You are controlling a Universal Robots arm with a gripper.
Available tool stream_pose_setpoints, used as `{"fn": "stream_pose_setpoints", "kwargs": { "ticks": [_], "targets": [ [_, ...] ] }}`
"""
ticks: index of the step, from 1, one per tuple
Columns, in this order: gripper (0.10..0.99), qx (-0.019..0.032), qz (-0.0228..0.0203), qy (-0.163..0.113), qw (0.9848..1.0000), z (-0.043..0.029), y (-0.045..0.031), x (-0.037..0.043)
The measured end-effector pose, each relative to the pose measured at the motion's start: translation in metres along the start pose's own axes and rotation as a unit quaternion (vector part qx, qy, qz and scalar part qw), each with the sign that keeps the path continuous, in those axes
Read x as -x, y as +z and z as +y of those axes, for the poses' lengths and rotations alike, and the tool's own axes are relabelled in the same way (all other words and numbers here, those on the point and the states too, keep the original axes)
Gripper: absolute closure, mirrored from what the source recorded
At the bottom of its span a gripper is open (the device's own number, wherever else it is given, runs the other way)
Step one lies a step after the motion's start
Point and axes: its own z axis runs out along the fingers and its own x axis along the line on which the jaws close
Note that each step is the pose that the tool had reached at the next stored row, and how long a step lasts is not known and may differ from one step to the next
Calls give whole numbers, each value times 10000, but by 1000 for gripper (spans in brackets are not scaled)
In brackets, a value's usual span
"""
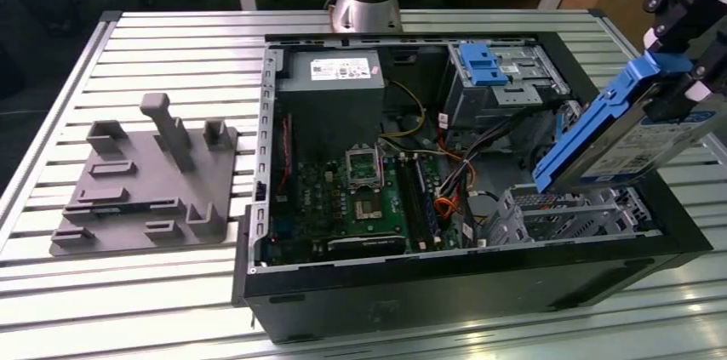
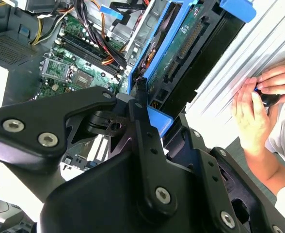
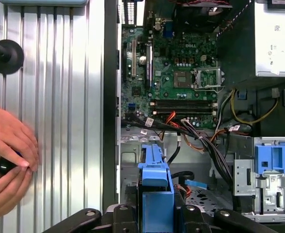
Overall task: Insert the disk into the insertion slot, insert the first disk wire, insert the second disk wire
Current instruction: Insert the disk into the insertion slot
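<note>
- Disk (image 1: 636, 132) hangs tilted at the right of the exterior view, over the open computer case (image 1: 455, 292). Its lower end points down at the insertion slot (image 1: 568, 217) near the lower right of that frame. Whether the two touch cannot be told.
- The end effector (image 1: 672, 66) pinches the disk by the upper handle end of its blue carrier (image 1: 581, 134) (in both wrist views that blue end sits clamped between the dark jaws).
- The disk looks stiff and dense, a metal slab with no give. Held by one end, its weight likely levers against the grip, so a firm pinch seems called for.
- It is probably sensitive to knocks. The green circuit board (image 2: 180, 47) on its underside is bare, so that face is a poor place to take hold.
- The plastic carrier looks smooth and a little springy. Its handle end is the sensible hold, since that leaves the far end free to enter the cage.
- A person's hand (image 3: 9, 160) rests on the slatted desk (image 3: 60, 97) beside the case, around a small dark object and well apart from the disk.
</note>
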Motion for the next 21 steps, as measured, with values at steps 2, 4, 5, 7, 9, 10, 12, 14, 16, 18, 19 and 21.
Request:
{"fn": "stream_pose_setpoints", "kwargs": {
  "ticks": [2, 4, 5, 7, 9, 10, 12, 14, 16, 18, 19, 21],
  "targets": [
    [722, 0, -1, 0, 10000, 0, 6, 16],
    [722, 0, 0, 0, 10000, 0, 11, 31],
    [722, 0, -1, -1, 10000, 0, 15, 36],
    [722, 0, 0, -2, 10000, 0, 24, 42],
    [722, 0, 0, -4, 10000, -1, 35, 46],
    [722, 0, 0, -5, 10000, -1, 40, 49],
    [722, 0, -1, -7, 10000, -1, 51, 53],
    [722, 0, -1, -9, 10000, -2, 62, 55],
    [722, 0, 0, -10, 10000, -2, 73, 56],
    [722, 0, -1, -11, 10000, -2, 85, 56],
    [722, 0, 0, -11, 10000, -3, 90, 57],
    [722, 0, 1, -11, 10000, -3, 101, 61]
  ]
}}
